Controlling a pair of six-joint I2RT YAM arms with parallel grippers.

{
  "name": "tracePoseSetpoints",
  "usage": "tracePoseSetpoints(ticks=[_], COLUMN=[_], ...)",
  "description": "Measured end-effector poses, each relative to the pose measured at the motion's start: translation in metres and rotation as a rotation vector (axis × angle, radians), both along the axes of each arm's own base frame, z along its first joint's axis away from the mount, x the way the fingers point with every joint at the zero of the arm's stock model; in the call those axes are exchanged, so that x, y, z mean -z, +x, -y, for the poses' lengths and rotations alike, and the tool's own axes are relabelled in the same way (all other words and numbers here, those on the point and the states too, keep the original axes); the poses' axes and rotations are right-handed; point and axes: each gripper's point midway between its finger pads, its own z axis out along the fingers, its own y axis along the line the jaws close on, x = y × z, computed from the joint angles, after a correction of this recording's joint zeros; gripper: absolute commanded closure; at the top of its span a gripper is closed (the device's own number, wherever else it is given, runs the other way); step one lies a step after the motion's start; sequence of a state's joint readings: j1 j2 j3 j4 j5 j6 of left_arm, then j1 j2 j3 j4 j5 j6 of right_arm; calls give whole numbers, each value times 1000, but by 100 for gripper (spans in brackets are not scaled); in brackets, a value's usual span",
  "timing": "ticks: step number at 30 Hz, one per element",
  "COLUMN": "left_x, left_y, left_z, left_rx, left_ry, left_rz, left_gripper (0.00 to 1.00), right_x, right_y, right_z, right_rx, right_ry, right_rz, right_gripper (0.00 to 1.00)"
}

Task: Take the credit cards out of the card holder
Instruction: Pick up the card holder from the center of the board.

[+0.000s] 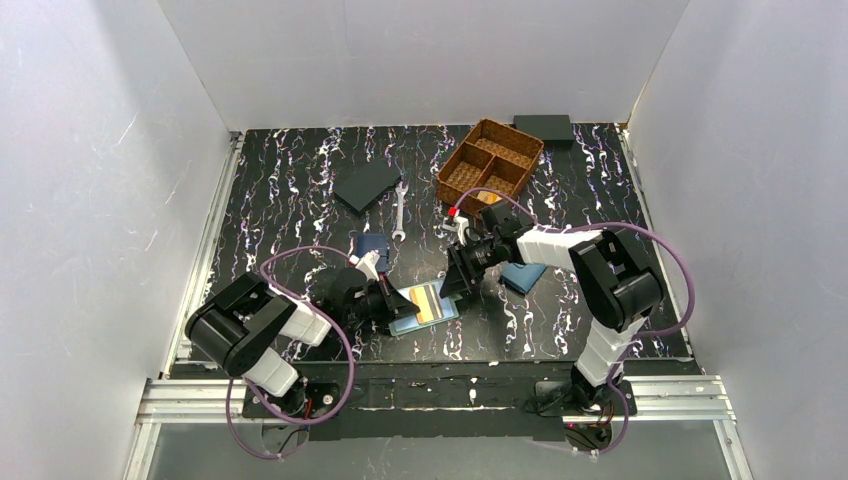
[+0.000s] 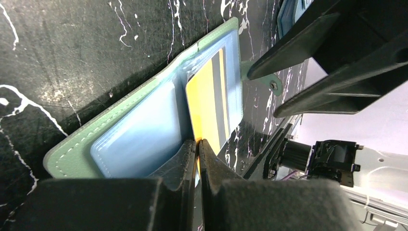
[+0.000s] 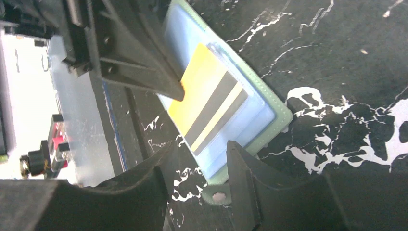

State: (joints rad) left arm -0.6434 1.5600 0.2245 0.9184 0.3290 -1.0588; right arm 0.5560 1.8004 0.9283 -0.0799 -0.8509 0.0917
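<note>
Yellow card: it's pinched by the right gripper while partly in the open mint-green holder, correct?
Not quite: the left gripper pinches the yellow card, not the right. The left wrist view shows its fingers closed on the card's near edge. The right gripper stands open, astride the holder's snap tab. The card does sit partly in the open mint-green holder.

Holder (image 2: 72, 150) on counter (image 1: 300, 200) between left end effector (image 2: 198, 144) and right end effector (image 3: 201, 149); card (image 2: 207, 106) partly in its slot; wrench (image 1: 399, 212), basket (image 1: 445, 176) behind.
</note>
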Motion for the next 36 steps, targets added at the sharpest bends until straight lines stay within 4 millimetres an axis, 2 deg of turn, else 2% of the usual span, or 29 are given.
tracePoseSetpoints(ticks=[7,13,27,32,36], left_x=[-3,-8,-46,-57,-59], left_y=[-4,-6,-5,-6,-18], left_z=[-5,-8,-15,-13,-9], left_rx=[33,70,193,269,357], left_ry=[44,86,186,226,257], left_rz=[28,64,240,301,348], left_gripper=[100,100,100,100,100], right_x=[-23,-32,-58,-65,-67], right_y=[-9,-17,-28,-28,-27], right_z=[3,4,12,16,20], right_rx=[-119,-201,-360,-402,-445], right_ry=[95,146,206,211,210], right_rz=[76,109,251,336,437], right_gripper=[43,39,28,20,11])
